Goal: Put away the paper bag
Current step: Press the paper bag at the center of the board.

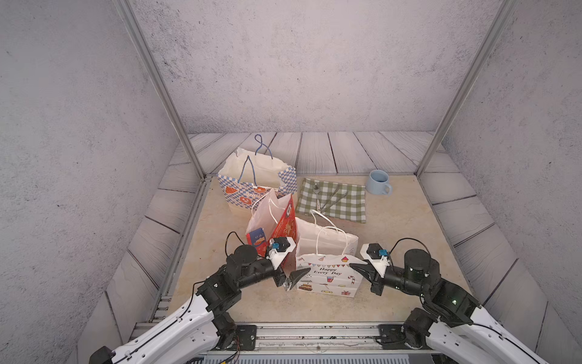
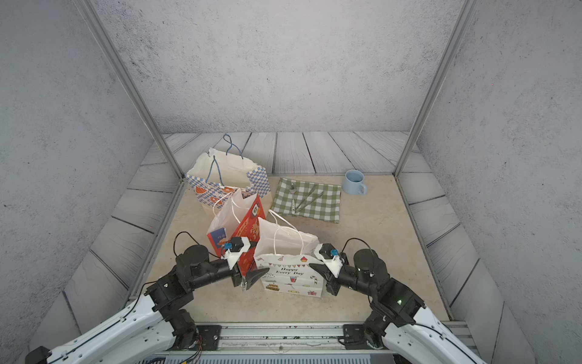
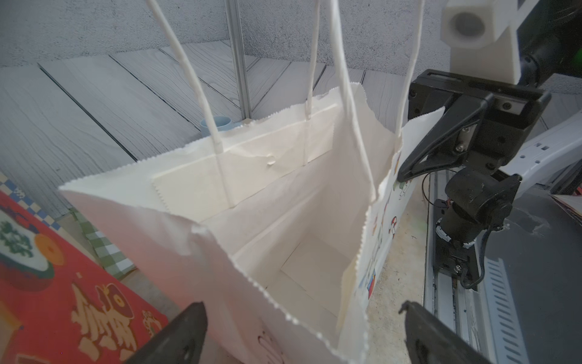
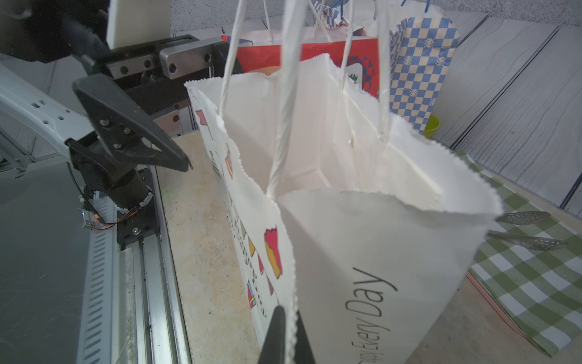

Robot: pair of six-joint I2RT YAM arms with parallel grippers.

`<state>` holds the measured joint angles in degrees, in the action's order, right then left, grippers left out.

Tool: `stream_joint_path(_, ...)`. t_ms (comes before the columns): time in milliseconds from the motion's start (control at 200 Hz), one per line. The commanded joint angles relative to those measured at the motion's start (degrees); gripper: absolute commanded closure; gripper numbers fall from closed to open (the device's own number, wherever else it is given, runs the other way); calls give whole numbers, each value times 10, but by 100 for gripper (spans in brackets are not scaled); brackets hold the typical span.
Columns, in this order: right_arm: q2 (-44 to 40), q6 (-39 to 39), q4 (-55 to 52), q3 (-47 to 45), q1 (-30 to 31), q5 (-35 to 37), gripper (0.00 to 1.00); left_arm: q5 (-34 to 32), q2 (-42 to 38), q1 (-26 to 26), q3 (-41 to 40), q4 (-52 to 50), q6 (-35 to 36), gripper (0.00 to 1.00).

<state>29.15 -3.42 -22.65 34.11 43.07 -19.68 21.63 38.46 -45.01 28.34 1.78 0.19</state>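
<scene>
The white paper bag [image 1: 327,282] printed "Happy Every Day" stands upright and open near the table's front middle, shown in both top views [image 2: 293,280]. My right gripper [image 1: 356,267] is shut on the bag's serrated rim at its right corner; the right wrist view shows the rim pinched in the gripper [image 4: 288,318]. My left gripper [image 1: 294,279] is open at the bag's left corner. In the left wrist view the gripper [image 3: 302,315] has its jaws spread wide on either side of that corner, apart from the paper. The bag [image 3: 283,195] is empty inside, its white handles upright.
A red printed bag [image 1: 283,225] stands just behind the left gripper, and a blue checkered bag [image 1: 252,184] stands further back. A green checked cloth [image 1: 343,205] with cutlery and a blue mug [image 1: 379,182] lie at the back right. A metal rail [image 1: 315,331] runs along the front edge.
</scene>
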Motion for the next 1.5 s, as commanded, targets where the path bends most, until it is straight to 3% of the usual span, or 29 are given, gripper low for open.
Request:
stream_joint_path(0, -3, -19, -42, 35, 3, -27, 100, 29, -13, 26, 6, -22, 8, 1)
stream_joint_path(240, -39, -33, -125, 91, 3, -35, 100, 35, -19, 46, 25, -13, 13, 1)
stream_joint_path(465, -60, -37, -187, 140, 3, -16, 100, 124, 3, 46, 50, -2, 2, 1)
stream_joint_path(926, -73, -103, -379, 293, 3, -23, 100, 188, 58, 46, 110, -12, 10, 0)
stream_joint_path(1141, -75, -95, -381, 319, 3, -44, 100, 246, 82, 46, 126, 9, -14, 1)
stream_joint_path(1366, -74, -72, -302, 290, 3, -73, 100, 296, 125, 45, 132, 42, -44, 4)
stream_joint_path(1496, -70, -63, -243, 260, 2, -85, 100, 303, 145, 42, 130, 83, -58, 25)
